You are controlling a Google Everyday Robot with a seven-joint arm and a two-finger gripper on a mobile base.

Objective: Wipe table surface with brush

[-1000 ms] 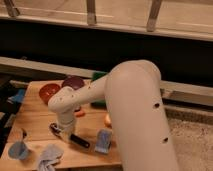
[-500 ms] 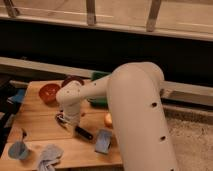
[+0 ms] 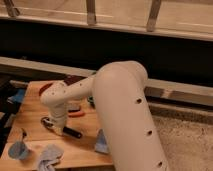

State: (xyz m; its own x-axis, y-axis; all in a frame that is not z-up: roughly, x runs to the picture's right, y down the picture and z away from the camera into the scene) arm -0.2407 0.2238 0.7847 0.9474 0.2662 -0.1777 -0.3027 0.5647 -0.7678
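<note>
The brush (image 3: 69,131) has a black handle and is held low over the wooden table (image 3: 35,112), angled from upper left to lower right. My gripper (image 3: 52,123) is at the end of the white arm (image 3: 120,115), holding the brush just above the table surface. The brush head is hidden under the gripper.
A red bowl (image 3: 46,89) and a dark bowl (image 3: 75,80) stand at the back of the table. An orange item (image 3: 76,114) lies beside the arm. A blue cup (image 3: 19,150), a grey cloth (image 3: 49,156) and a blue cloth (image 3: 101,143) lie along the front edge.
The gripper and the brush have shifted slightly to the left.
</note>
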